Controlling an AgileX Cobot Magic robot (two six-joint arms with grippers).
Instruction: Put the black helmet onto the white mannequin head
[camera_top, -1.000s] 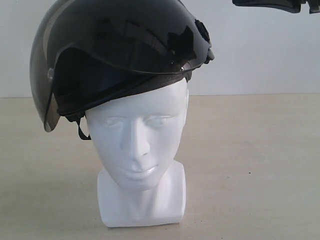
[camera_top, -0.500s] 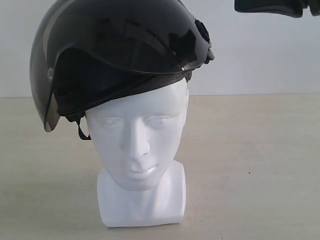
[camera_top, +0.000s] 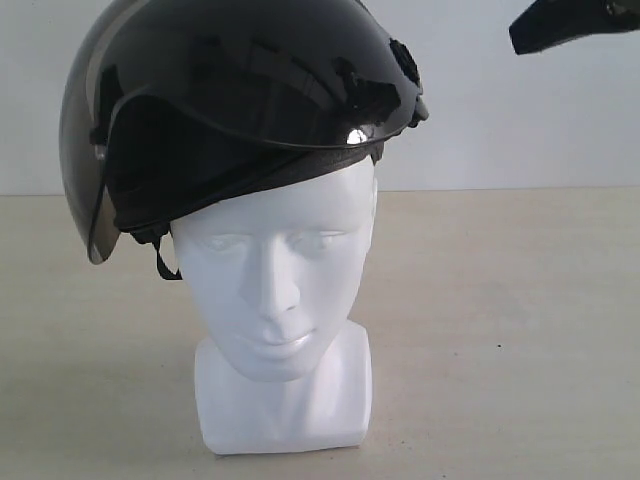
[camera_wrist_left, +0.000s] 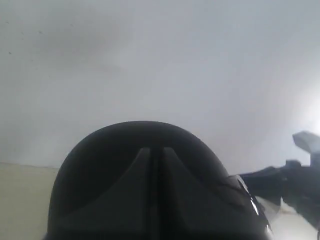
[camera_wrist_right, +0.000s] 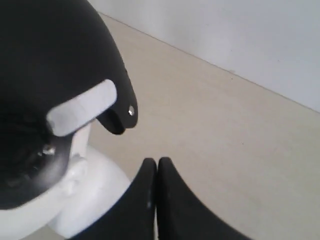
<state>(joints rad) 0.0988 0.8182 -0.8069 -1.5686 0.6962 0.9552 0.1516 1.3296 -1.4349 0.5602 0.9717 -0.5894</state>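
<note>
Now | black helmet (camera_top: 240, 90) on white mannequin head (camera_top: 280, 280) | right tool (camera_wrist_right: 156, 165) closed, empty, clear of it | left tool (camera_wrist_left: 152, 152) closed, nearby

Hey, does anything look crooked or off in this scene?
Yes. The helmet sits askew on the head: perched high, tilted down toward the exterior view's left, with a strap dangling beside the cheek.

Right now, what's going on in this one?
The black helmet sits on top of the white mannequin head, tilted lower toward the exterior view's left rather than level. The head stands upright on the table. The right end effector is shut on nothing and hangs clear of the helmet, off to its side. The left end effector is also shut, close to the helmet's dome; whether it touches cannot be told.
</note>
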